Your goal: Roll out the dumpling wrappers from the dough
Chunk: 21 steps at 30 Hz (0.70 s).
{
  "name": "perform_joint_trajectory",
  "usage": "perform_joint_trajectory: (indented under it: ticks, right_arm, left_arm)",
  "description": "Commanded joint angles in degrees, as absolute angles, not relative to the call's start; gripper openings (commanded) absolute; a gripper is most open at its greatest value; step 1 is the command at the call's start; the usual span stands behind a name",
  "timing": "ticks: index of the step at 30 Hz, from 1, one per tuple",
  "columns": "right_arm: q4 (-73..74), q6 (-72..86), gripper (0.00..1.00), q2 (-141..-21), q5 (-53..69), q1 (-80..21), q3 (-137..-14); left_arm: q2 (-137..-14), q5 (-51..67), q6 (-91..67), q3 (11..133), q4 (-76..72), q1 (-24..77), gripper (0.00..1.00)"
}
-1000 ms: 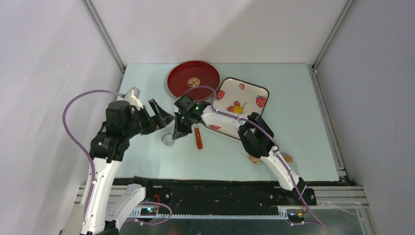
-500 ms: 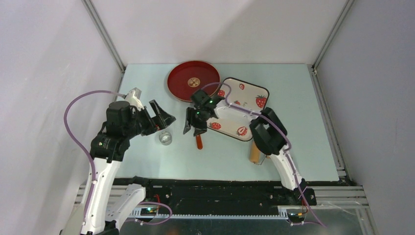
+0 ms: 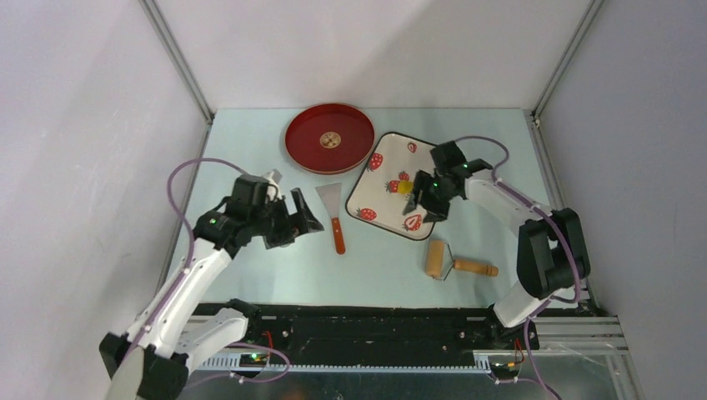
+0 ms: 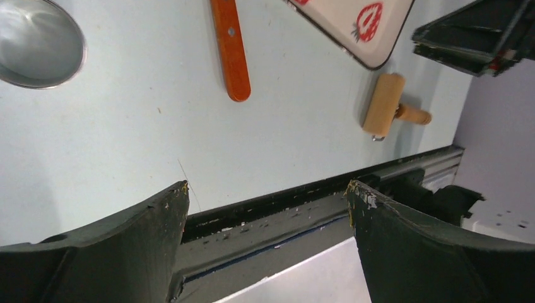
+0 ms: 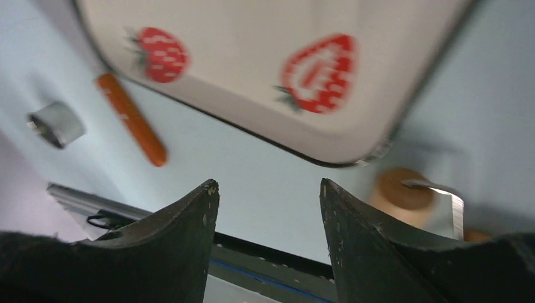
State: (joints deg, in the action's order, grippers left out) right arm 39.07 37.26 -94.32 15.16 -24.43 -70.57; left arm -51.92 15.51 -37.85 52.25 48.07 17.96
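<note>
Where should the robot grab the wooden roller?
Probably by the thin handle, coming from straight above. The wooden roller lies flat, and the handle sticks out to the right of the fat drum. The handle looks narrow enough to pinch across its sides.

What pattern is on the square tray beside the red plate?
The tray shows red strawberries on cream; clearest in the top external view.
</note>
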Motion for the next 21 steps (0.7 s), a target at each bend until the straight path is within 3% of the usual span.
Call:
perform_joint_trajectory:
  ticks: [1, 11, 15, 21]
  right_arm:
    - [43.5, 31.2, 0.65, -86.9, 14.2, -18.6, -63.7]
    - [44.8, 26.1, 0.62, -73.0, 20.7, -1.0, -50.2]
    - [46.0, 25.5, 0.62, -70.1, 21.3, 1.2, -47.8]
    - [45.8, 26.3, 0.62, -67.2, 22.0, 1.8, -44.0]
  left_arm:
    - [-58.0, 11.8, -43.2, 53.7, 46.0, 25.1, 0.98]
    - [-81.9, 14.9, -58.0, 58.2, 25.5, 38.7, 0.84]
    - [-89.3, 14.0, -64.4, 58.1, 16.4, 40.2, 0.68]
    - [-95.9, 13.2, -75.6, 49.9, -9.2, 40.4, 0.6]
